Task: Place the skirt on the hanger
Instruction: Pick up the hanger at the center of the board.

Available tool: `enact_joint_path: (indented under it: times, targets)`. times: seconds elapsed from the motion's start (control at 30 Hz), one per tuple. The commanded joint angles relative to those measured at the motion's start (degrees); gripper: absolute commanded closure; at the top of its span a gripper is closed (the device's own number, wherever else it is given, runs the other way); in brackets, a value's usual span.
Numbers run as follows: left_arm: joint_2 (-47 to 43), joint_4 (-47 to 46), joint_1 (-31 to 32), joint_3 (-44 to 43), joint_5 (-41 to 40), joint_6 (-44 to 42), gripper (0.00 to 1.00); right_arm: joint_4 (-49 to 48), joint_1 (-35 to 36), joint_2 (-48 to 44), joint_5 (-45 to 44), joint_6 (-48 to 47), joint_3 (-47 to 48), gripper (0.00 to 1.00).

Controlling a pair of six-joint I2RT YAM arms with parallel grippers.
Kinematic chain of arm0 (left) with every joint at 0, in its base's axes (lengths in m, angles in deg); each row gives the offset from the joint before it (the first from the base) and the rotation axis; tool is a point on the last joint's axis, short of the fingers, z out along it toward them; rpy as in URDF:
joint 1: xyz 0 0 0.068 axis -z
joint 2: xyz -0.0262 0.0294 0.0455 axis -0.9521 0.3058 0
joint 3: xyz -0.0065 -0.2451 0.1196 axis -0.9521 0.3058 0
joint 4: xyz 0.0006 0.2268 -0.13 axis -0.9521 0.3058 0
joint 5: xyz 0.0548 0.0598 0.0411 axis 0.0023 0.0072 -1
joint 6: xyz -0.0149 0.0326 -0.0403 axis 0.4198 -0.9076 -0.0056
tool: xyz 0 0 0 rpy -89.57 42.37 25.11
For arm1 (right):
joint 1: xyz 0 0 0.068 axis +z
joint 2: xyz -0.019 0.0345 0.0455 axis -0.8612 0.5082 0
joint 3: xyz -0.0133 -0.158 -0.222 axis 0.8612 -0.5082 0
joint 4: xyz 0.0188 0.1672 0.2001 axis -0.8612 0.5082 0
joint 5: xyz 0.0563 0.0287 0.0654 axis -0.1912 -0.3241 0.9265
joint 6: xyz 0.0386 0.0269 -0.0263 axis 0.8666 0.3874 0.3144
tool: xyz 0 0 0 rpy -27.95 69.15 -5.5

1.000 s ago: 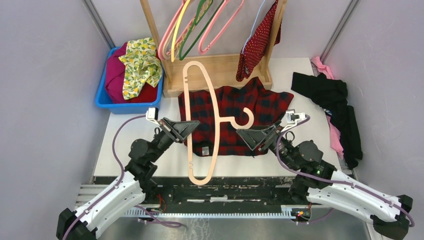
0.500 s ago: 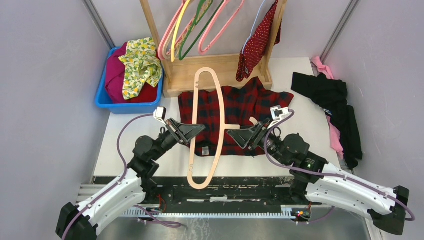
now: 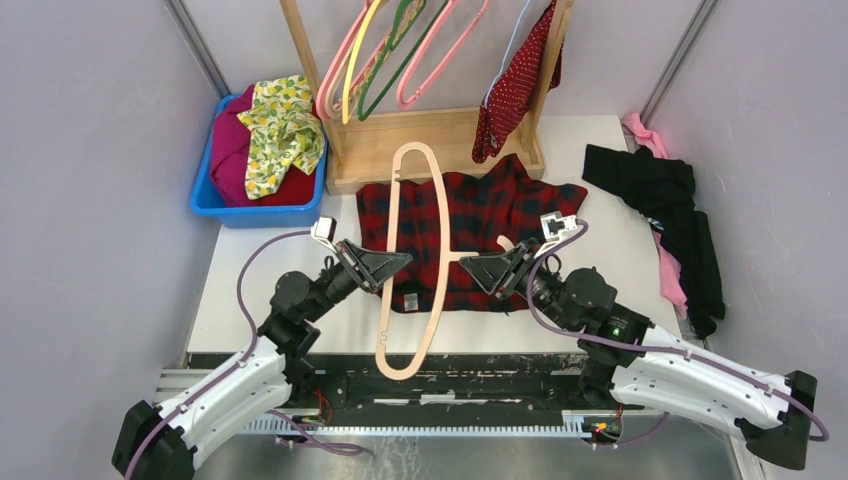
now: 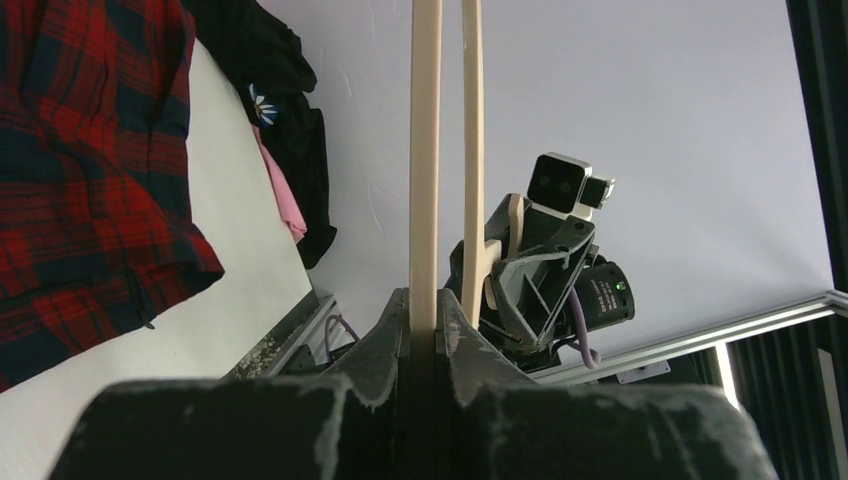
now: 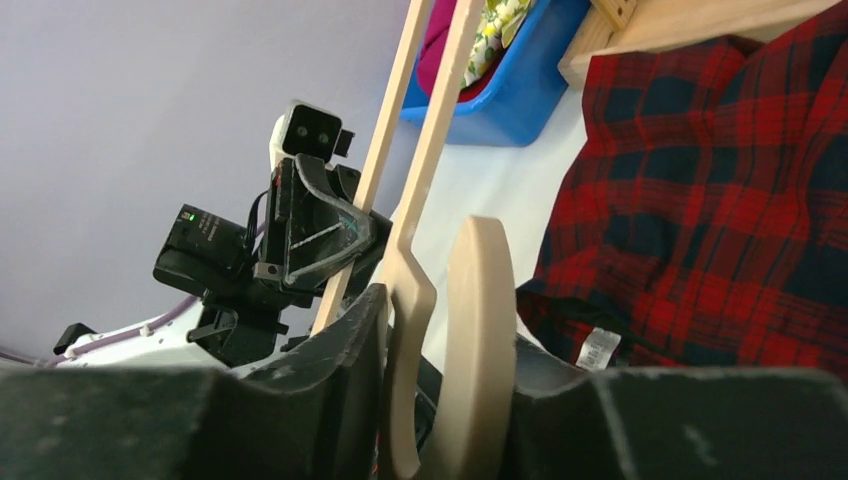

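Note:
The dark-red polka-dot skirt [image 3: 518,80] hangs at the back right of the wooden rack [image 3: 440,135], draped on the thin lilac hanger [image 3: 507,45]. Both grippers are well in front of it, over the table. My left gripper [image 3: 398,262] [image 4: 423,310] is shut on one long bar of a curved pale wooden hanger [image 3: 443,235] [image 4: 425,150], held broad face up. My right gripper [image 3: 470,266] [image 5: 440,310] faces it from the other side, and its fingers press on that wooden hanger's hook [image 5: 478,320].
A red-and-black plaid garment [image 3: 480,215] lies flat under the wooden hanger. A blue bin [image 3: 205,200] with magenta and lemon-print cloth stands at the back left. Pink, green and yellow hangers [image 3: 440,60] hang on the rack. Black and pink clothes [image 3: 665,200] lie at the right edge.
The wooden hanger shifted a little right. My right gripper moved in and closed its jaws around the hook. The left grip is unchanged.

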Motion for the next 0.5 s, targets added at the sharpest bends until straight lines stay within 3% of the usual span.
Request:
enact_joint_path:
  times: [0.0,0.07,0.17,0.3,0.47]
  targets:
    - [0.4,-4.2,0.3,-0.3,1.3,1.7,0.96,-3.5,0.2,1.1,2.0,-0.6,1.3,0.70]
    - [0.4,-4.2,0.3,-0.3,1.7,1.5,0.95,-3.5,0.2,1.0,1.9,-0.5,1.3,0.81]
    - [-0.2,-2.5,0.3,-0.9,2.2,0.0,0.71,-1.6,0.2,-0.4,0.9,-0.6,1.5,0.97]
    - [-1.1,7.1,0.2,-4.5,2.8,-5.0,0.32,6.7,0.2,-3.9,0.2,-0.3,3.2,0.99]
    - [-1.4,23.2,0.2,-10.5,2.2,-12.9,0.11,19.5,0.1,-10.1,1.8,1.4,5.1,0.99]
